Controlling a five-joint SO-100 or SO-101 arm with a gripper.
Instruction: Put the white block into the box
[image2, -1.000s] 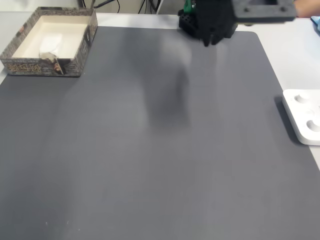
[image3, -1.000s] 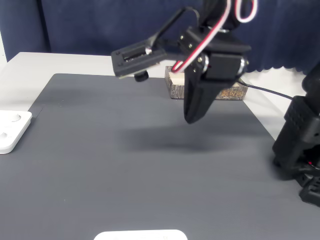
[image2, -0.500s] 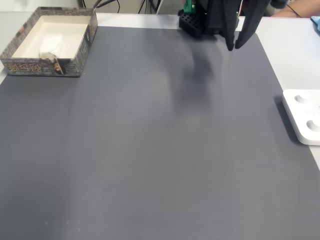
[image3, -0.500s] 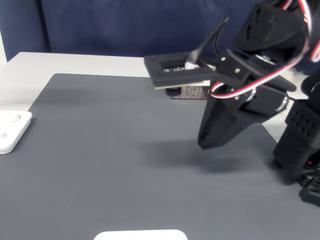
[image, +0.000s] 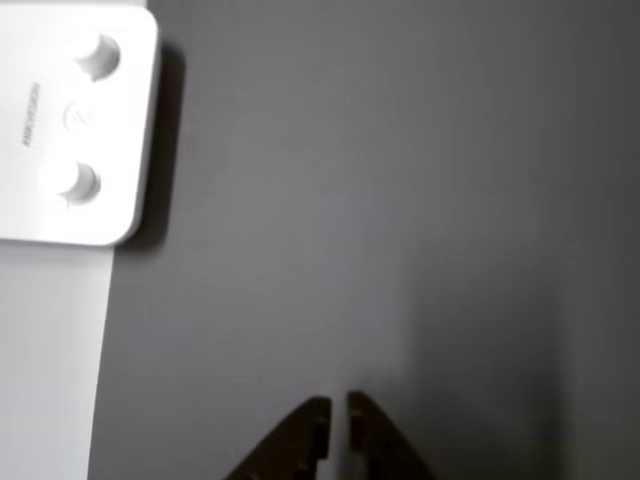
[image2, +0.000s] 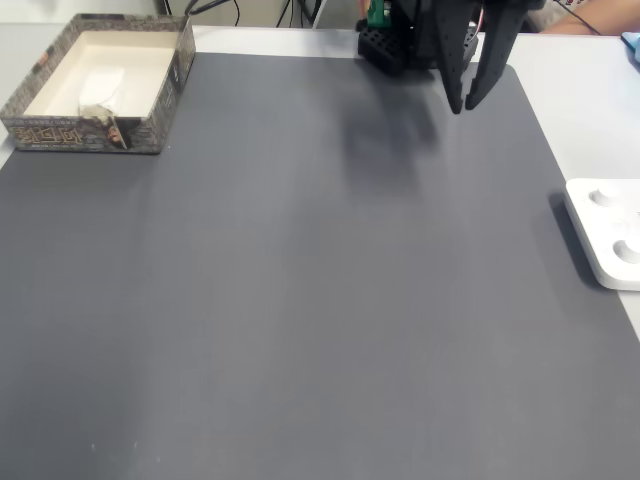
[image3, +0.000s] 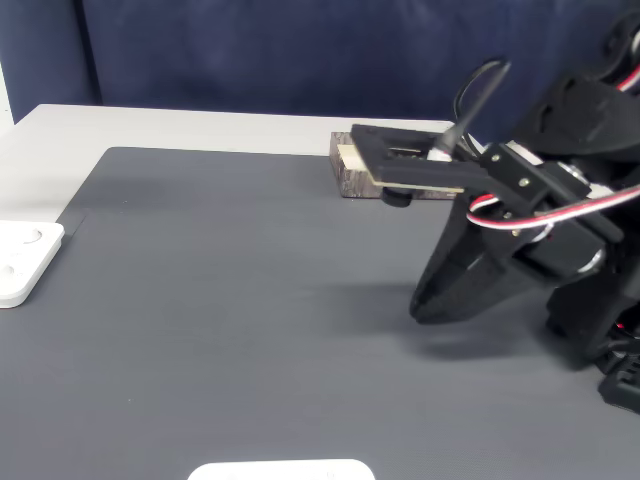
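Evidently the white block (image2: 102, 84) already lies inside the box (image2: 60, 133), on the cream floor toward the box's lower left part in a fixed view. Its outline is too soft to give a long axis. A small brownish scrap sits at the rim just below it; I cannot tell what it is.

From the gripper (image2: 464, 103) the block lies at 9 o'clock in that fixed view, well apart, with much of the width of the dark grey mat (image2: 300, 300) between them. In the other view the gripper (image: 338, 428) points at bare mat, its jaws all but pressed together with only a thin slit showing, pinching nothing. The white flat device (image: 75, 120) lies at 11 o'clock from the tips there.

Against the pictures from a second ago, block and box sit unchanged. The gripper has swung from about 12 o'clock on the mat's far edge toward 1 o'clock, and the arm has folded lower toward its base.

Judgement: the placing looks done, and the arm is retiring, so no further approach to the block seems called for.
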